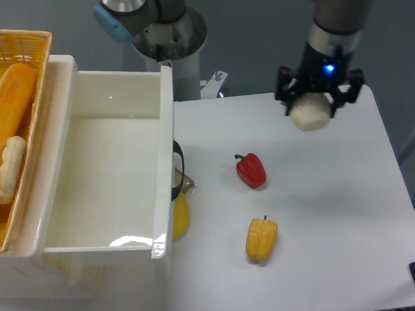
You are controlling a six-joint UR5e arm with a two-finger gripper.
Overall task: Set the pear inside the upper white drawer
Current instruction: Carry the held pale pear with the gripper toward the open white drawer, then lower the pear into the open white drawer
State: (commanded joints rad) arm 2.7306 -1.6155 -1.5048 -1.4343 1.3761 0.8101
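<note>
The hand (311, 107) grips the pear (310, 114) (held aloft) right of the upper white drawer (163, 130).

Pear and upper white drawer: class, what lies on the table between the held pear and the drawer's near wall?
In the camera view, only bare white table separates the pear, held in the gripper, from the upper white drawer. The red pepper sits below that line.

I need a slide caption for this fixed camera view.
Pincer carrying the pear above the table, upper white drawer open and empty.
</note>
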